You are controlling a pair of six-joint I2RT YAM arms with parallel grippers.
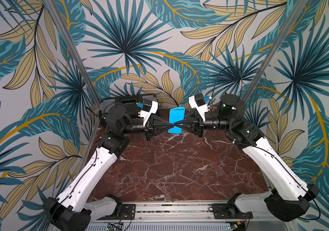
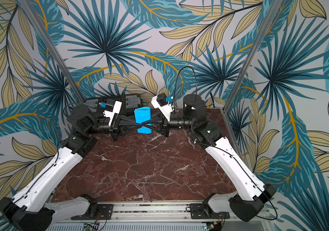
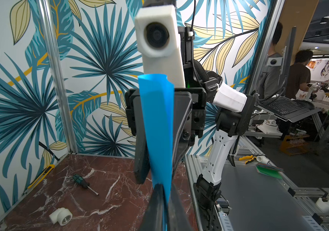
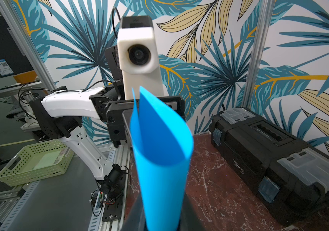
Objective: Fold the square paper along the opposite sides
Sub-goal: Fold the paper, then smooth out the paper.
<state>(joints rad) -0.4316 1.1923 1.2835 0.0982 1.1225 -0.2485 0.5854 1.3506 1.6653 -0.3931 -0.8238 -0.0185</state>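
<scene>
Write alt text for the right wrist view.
A thin sky-blue paper sheet, curled into a loose loop, rises between the right gripper's parted fingers. Beyond it are the other arm's white wrist camera, a black plastic toolbox on the red marble table, and a pale green perforated basket.

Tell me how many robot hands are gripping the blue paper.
1. The left hand grips the square paper from one side. The right hand has its fingers parted around it from the opposite side, and the two meet near its middle. Both are plain in both top views, with nothing hidden.
</scene>
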